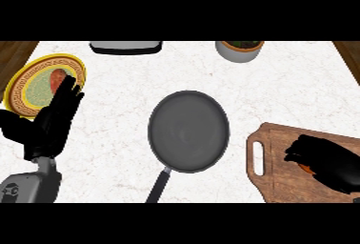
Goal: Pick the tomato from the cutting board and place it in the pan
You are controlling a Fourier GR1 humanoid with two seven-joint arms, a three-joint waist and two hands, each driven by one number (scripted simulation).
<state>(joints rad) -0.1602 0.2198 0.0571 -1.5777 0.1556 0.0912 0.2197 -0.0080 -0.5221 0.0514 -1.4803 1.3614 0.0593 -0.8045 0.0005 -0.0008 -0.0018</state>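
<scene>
My right hand [329, 163] lay on the wooden cutting board [281, 157] at the right side of the counter [126, 143]. Its fingers were curled down around the tomato [307, 168], and I could see only a small orange-red part of the tomato under them, near the lower side of the hand. So the tomato was on the board, inside my grasp, and most of it was hidden by my fingers.

The pan [188, 131] stood in the middle of the counter, dark and round, with nothing inside. Its handle [159, 187] pointed toward me, to the lower edge of the view. The pan was beside the board, with a narrow strip of white counter between them.

My left hand [51, 125] rested at the left side, with the fingers straight and pointing up, holding nothing. The fingertips covered a part of a yellow plate [32, 81] with a patterned rim.

At the far edge I saw a grey pot [239, 50] with something green and red in it, and a dark flat object [125, 46].
</scene>
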